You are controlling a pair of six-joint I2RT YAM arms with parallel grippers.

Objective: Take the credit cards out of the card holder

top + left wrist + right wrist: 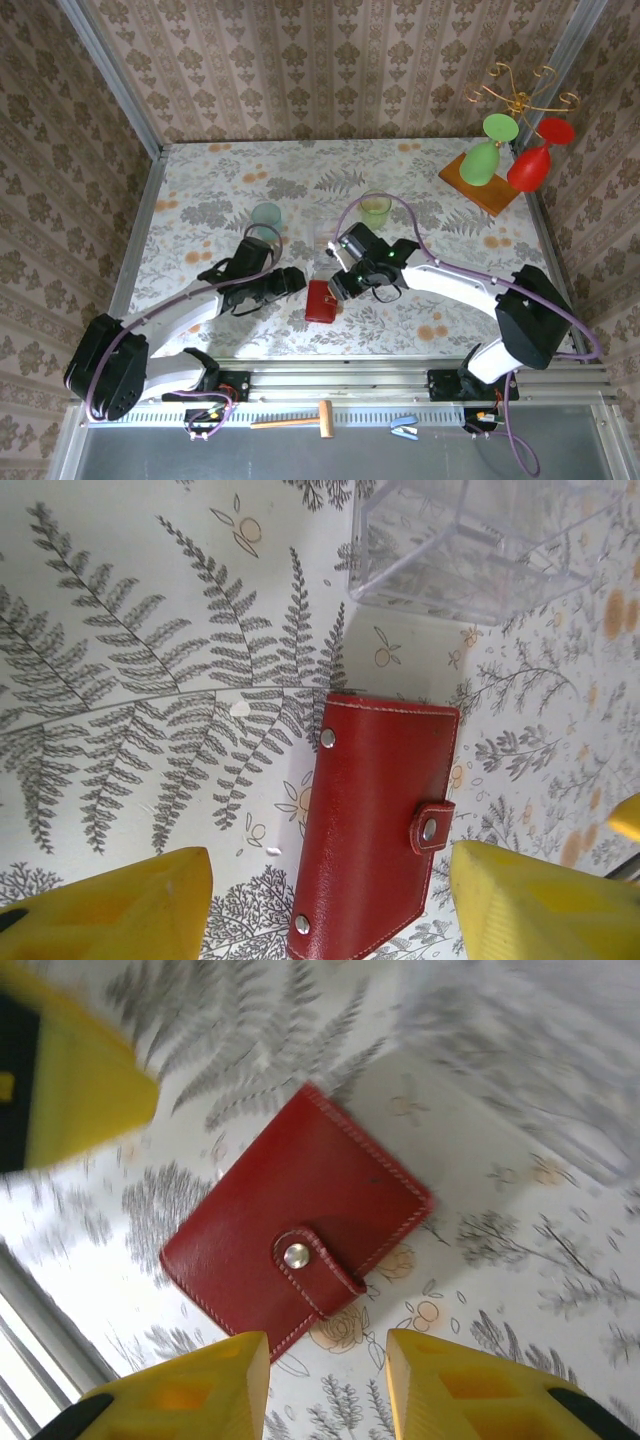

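Tabletop [520,1290]: card holder [300,1230] below right gripper [328,1348]

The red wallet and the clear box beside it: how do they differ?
The card holder is opaque red with pale stitching, while the clear box is see-through. The card holder lies flat and thin, while the clear box stands taller on upright walls. The card holder is fastened shut by a strap with a metal snap; I cannot tell whether the clear box has a lid. Both rest on the fern-patterned table, apart from each other.
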